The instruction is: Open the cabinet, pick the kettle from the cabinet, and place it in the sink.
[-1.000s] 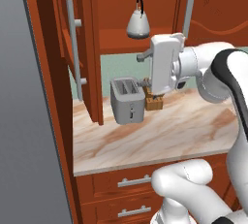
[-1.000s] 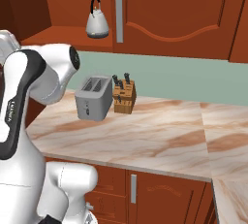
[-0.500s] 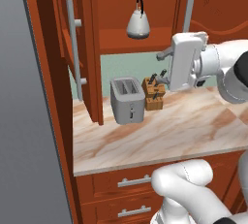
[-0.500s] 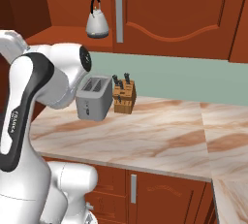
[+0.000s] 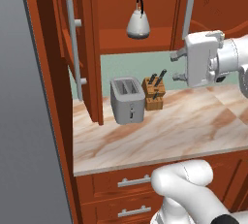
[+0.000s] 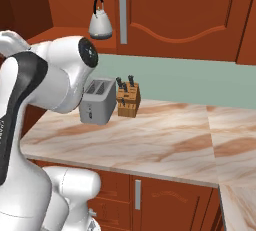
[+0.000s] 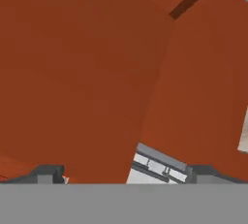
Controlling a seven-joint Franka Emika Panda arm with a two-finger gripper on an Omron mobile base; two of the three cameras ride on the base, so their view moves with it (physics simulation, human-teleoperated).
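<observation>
The arm reaches out level above the countertop (image 5: pixel 160 131), its white hand turned sideways so the gripper (image 5: pixel 178 66) faces left toward the open cabinet (image 5: pixel 87 48). In the left base view the two small dark fingers (image 5: pixel 176 55) stand one above the other, spread wide, with nothing between them. In the hand view the finger tips (image 7: pixel 48 173) sit far apart at the bottom edge, looking at reddish-brown wood.

The kettle (image 5: pixel 138 23) sits on the cabinet shelf, up and to the left of the gripper and well apart from it, upright, with its black arched handle on top. In the right base view the kettle (image 6: pixel 100 22) stands just left of the long grey bar handle (image 6: pixel 122 12) of the closed right-hand door. In the left base view that handle (image 5: pixel 190 10) hangs just above the hand.

The left door is swung out toward the camera, left of the gripper, with its own grey bar handle (image 5: pixel 74 53) on its face.

Below and to the left of the gripper, on the countertop, stand a grey toaster (image 5: pixel 128 100) and a wooden knife block (image 5: pixel 154 91), side by side and just apart. The knife block is the nearer to the gripper. In the right base view the arm's bulky elbow (image 6: pixel 65 77) overlaps the left part of the toaster (image 6: pixel 99 101).
</observation>
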